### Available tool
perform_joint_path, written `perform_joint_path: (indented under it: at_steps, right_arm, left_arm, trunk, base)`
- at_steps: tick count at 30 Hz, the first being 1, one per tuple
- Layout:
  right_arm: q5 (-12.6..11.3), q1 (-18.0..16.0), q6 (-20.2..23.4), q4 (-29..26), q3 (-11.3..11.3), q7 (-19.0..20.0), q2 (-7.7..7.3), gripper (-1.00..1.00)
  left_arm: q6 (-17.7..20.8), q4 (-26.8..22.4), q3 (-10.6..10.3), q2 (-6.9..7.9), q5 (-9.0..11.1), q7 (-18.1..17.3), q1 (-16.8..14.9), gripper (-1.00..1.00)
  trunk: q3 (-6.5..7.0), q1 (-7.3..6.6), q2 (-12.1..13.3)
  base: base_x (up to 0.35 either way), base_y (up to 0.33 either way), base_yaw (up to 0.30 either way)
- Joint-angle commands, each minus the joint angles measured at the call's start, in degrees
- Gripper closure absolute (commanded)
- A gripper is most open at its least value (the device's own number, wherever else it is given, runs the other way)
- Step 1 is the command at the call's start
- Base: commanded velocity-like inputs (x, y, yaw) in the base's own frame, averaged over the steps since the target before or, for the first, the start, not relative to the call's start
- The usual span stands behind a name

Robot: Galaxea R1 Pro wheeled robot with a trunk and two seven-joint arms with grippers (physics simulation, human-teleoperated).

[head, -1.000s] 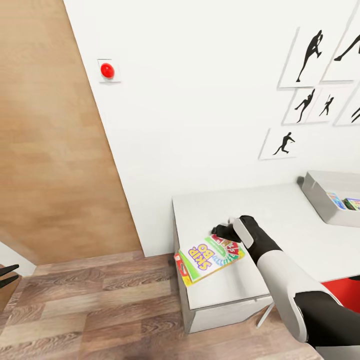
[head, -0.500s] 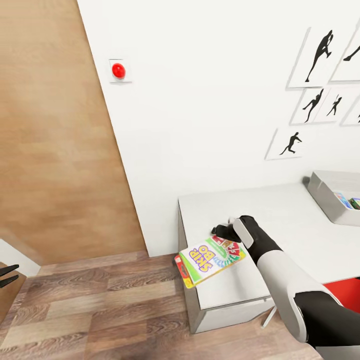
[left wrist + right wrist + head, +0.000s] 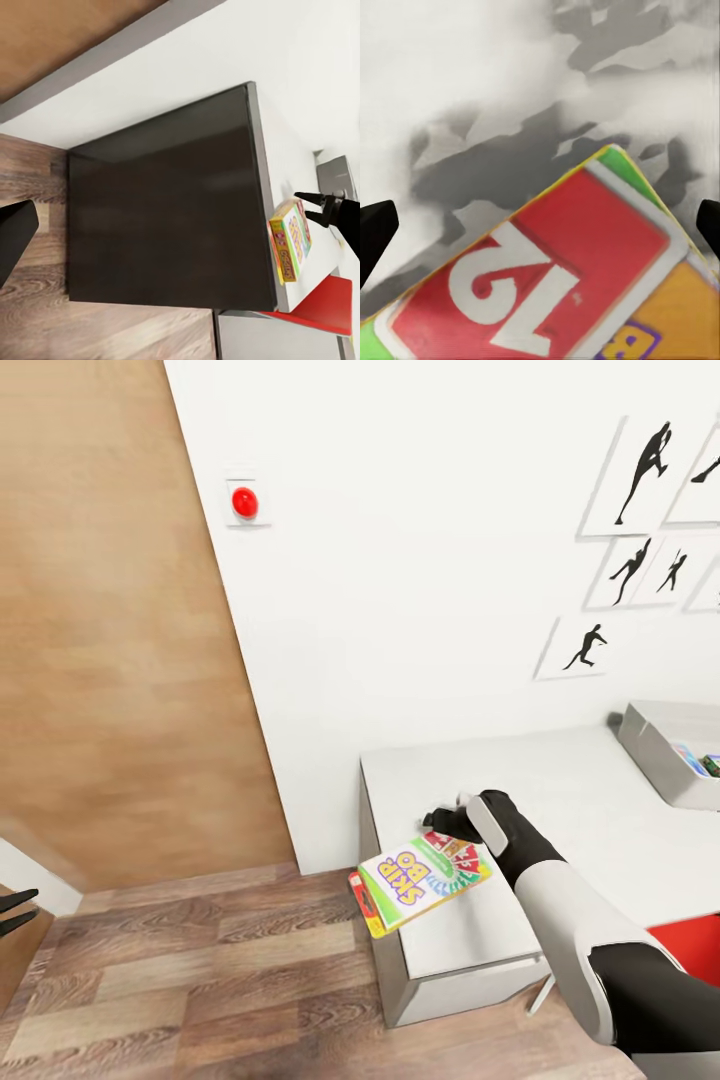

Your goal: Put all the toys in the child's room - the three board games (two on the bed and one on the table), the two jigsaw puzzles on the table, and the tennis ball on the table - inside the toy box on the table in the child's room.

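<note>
In the head view, the right arm (image 3: 570, 920) is being extended from the lower right corner, its white forearm ending in a black wrist, and the right gripper (image 3: 440, 823) is being held over the near left corner of the white table (image 3: 560, 800). A Skip-Bo board game box (image 3: 420, 875) is being shown just below that gripper, tilted and overhanging the table's left edge above the wooden floor (image 3: 180, 980); whether the box is being gripped or is merely lying under the fingers cannot be told. In the right wrist view, the box's red card face with the number 12 (image 3: 555, 277) is being seen close up, with the two dark fingertips (image 3: 375, 232) standing wide apart at either side of the picture, so the right gripper is being held open. In the left wrist view, the same box (image 3: 291, 240) is being seen at the table's edge beside the right gripper (image 3: 322, 208), beyond a dark panel (image 3: 165, 210). The left gripper (image 3: 14, 910) is being shown at the head view's left edge, well apart from the table; its state cannot be told. Farther along the table, a grey toy box (image 3: 670, 750) is being seen at the right edge with coloured items inside. Beyond it, a white wall (image 3: 420, 560) is being shown with a red button (image 3: 245, 502) and black silhouette pictures (image 3: 640, 460), beside a wooden panel (image 3: 110, 620).
</note>
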Motion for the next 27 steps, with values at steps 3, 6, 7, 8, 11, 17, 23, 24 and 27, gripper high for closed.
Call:
perform_joint_path:
  at_steps: [3,6,7,8,11,17,23,24,27]
  right_arm:
    - [-0.62,0.33,0.13,-2.09,0.19,-0.50,-0.05,-1.00]
    - [-0.67,0.72,0.17,-4.78,0.05,-0.51,-0.09,-1.00]
    - [-0.71,0.92,0.20,-5.87,0.01,-0.51,-0.09,-1.00]
    - [-0.77,1.14,0.22,-6.99,-0.04,-0.51,-0.10,-1.00]
    - [-0.95,1.86,0.35,-10.36,-0.20,-0.52,-0.11,-1.00]
    - [-1.27,3.61,1.56,-16.16,-0.55,-0.52,-0.38,-1.00]
    - [-1.61,5.07,3.24,-21.71,-0.70,-0.50,-1.61,-1.00]
    - [-1.76,5.40,3.62,-22.99,-0.72,-0.46,-1.94,-1.00]
    - [-2.81,6.54,4.87,-27.00,-0.75,0.05,-3.01,-1.00]
  left_arm:
    - [0.61,0.03,-0.20,0.02,0.15,-0.21,-0.03,-1.00]
    - [0.59,0.03,-0.20,0.01,0.15,-0.21,-0.03,-1.00]
    - [0.59,0.03,-0.21,0.01,0.15,-0.21,-0.03,-1.00]
    - [0.59,0.03,-0.21,0.01,0.15,-0.21,-0.03,-1.00]
    - [0.58,0.03,-0.21,0.01,0.15,-0.21,-0.03,-1.00]
    - [0.59,0.02,-0.21,0.01,0.15,-0.21,-0.03,-1.00]
    - [0.54,0.03,-0.21,-0.08,0.15,-0.21,-0.03,-1.00]
    - [0.54,0.03,-0.21,-0.15,0.15,-0.21,-0.03,-1.00]
    - [0.53,0.00,-0.21,-0.38,0.15,-0.21,-0.03,-1.00]
  trunk:
    - [0.10,0.01,-0.06]
    - [0.29,0.01,-0.06]
    - [0.36,0.01,-0.06]
    - [0.42,0.01,-0.06]
    - [0.63,0.01,-0.06]
    - [1.05,0.01,-0.06]
    - [1.48,0.01,-0.06]
    - [1.55,0.01,-0.06]
    - [1.76,0.01,-0.06]
  base:
    - [0.000,0.001,-0.149]
    - [0.000,0.001,-0.169]
    - [0.000,0.000,-0.177]
    - [0.000,0.000,-0.180]
    - [0.000,0.000,-0.184]
    - [0.000,0.000,-0.188]
    - [0.000,0.000,-0.190]
    - [0.000,0.000,-0.191]
    - [0.000,0.000,-0.191]
